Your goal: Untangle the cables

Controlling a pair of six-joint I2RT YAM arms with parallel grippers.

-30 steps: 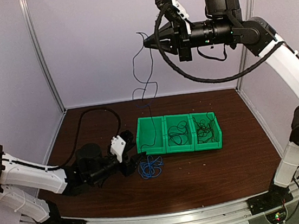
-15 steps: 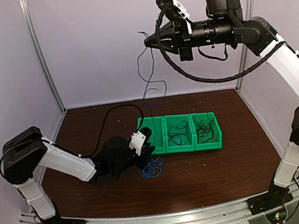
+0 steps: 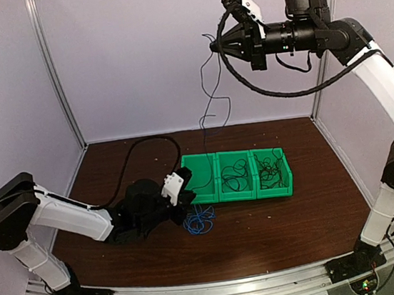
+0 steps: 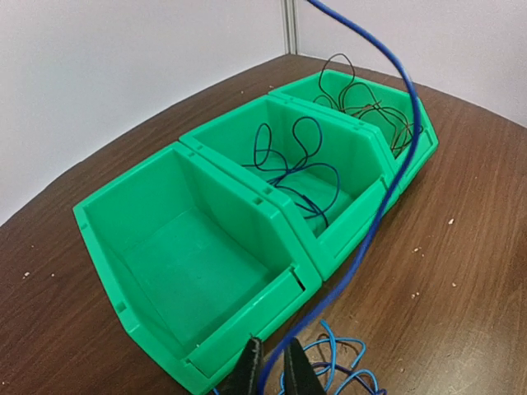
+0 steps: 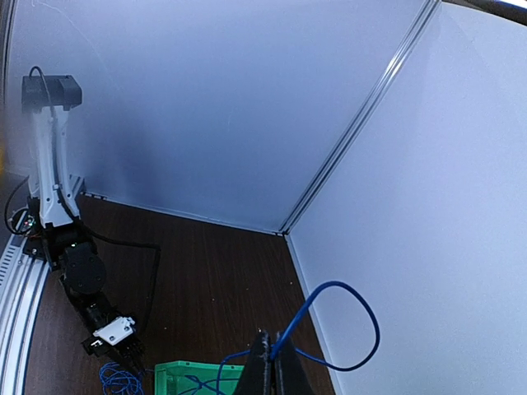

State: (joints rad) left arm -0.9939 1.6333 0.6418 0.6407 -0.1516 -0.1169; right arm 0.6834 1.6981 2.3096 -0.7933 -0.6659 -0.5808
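A long blue cable (image 3: pixel 209 103) hangs from my right gripper (image 3: pixel 215 47), which is raised high near the back wall and shut on it. In the right wrist view the cable (image 5: pixel 362 313) loops out past that gripper (image 5: pixel 275 344). It runs down to a loose blue tangle (image 3: pixel 200 221) on the table in front of the green bins. Low beside this tangle, my left gripper (image 3: pixel 188 207) has its fingers closed narrowly round the blue cable (image 4: pixel 387 193). The strand passes between the tips of that gripper (image 4: pixel 270 354), with the tangle (image 4: pixel 346 374) just right of them.
Three joined green bins (image 3: pixel 217 161) stand mid-table. The left bin (image 4: pixel 230 197) holds nothing, the middle one holds dark blue cables (image 4: pixel 296 164), and the right one holds black cables (image 4: pixel 362 95). White walls close the back and both sides.
My left gripper swung in to the tangle by the left bin and closed on the blue strand. My right gripper shifted right, carrying the cable's top end with it.
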